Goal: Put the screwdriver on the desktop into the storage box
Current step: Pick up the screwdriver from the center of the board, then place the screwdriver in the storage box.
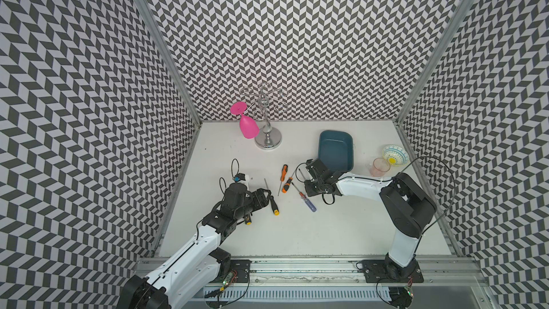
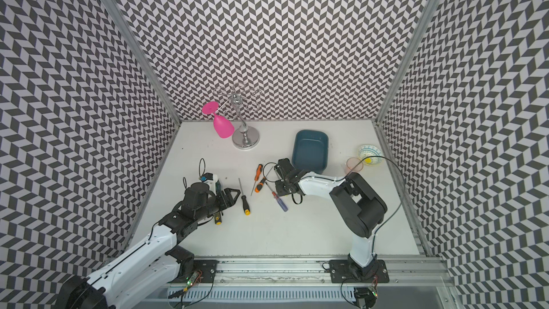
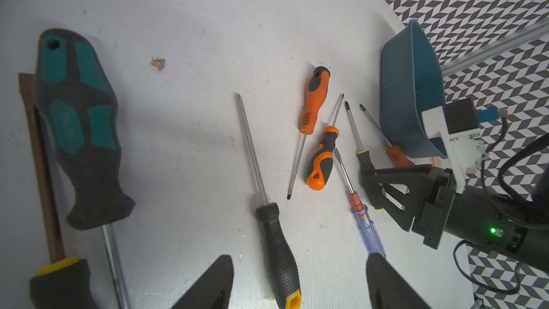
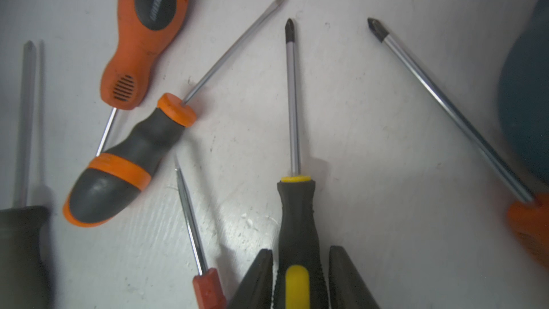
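**Screwdriver pickup: grasp being made on the desktop, storage box unfilled**

Screwdrivers lie scattered over the middle of the desktop (image 1: 341,233). Toward its left edge the left gripper (image 1: 265,198) hangs with jaws apart and empty at the handle of a yellow-capped screwdriver (image 1: 273,204). Further right lie an orange screwdriver (image 1: 284,171), a stubby orange-and-black screwdriver (image 1: 287,184) and a blue-handled screwdriver (image 1: 309,205).

Next, the right gripper (image 4: 300,249) sits low, its jaws closing on both sides of the black handle of the yellow-collared screwdriver (image 4: 295,212). The shaft rests on the desktop, tip toward the far edge, just short of the storage box (image 1: 334,150).

Step in hand: the grasp, with the lift not yet begun. The next move probably calls for a straight lift clear of the blue-handled shaft just beside it. A short carry over the box's near wall would follow, then a release with the shaft along the box's long side.

The storage box, toward the far right corner, shows a bare floor; its near end is hidden behind the gripper. At the right edge a pink cup (image 1: 380,167) and a patterned bowl (image 1: 399,151) hold nothing that shows.
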You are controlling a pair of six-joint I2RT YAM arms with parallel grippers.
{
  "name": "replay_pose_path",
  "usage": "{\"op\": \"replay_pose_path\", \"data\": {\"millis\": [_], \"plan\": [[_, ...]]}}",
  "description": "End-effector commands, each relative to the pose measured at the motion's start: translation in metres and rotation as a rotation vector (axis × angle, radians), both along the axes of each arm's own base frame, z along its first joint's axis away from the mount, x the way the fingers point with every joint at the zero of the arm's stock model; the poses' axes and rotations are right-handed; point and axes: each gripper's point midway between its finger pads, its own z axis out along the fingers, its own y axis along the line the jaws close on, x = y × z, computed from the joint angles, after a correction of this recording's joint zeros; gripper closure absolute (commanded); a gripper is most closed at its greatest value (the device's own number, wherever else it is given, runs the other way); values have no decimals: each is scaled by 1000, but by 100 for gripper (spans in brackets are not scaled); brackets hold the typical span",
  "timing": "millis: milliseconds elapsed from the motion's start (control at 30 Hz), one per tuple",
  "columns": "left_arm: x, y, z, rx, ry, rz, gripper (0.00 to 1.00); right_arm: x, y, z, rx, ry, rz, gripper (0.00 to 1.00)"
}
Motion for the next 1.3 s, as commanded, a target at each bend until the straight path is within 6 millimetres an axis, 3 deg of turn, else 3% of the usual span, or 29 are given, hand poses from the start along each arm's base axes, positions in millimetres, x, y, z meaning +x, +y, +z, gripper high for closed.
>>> {"op": "replay_pose_path", "data": {"millis": [0, 167, 500, 700, 833, 1033, 1267], "plan": [[0, -1, 0, 1, 1, -7, 26, -3, -3, -9, -46, 8, 3, 71], [1, -2, 2, 2, -2, -8, 26, -2, 2, 5, -25, -12, 25, 81], [3, -4, 7, 11, -16, -26, 26, 7, 9, 82, 81, -134, 38, 84], [1, -8, 11, 9, -27, -49, 26, 34, -3, 117, 146, -181, -31, 84], [-1, -10, 11, 10, -28, -62, 25, 65, -20, 136, 223, -201, -106, 84], [-6, -12, 13, 10, -30, -72, 26, 113, -56, 140, 297, -208, -242, 84], [-9, -12, 11, 5, -25, -72, 26, 145, -74, 105, 350, -143, -330, 84]]}}
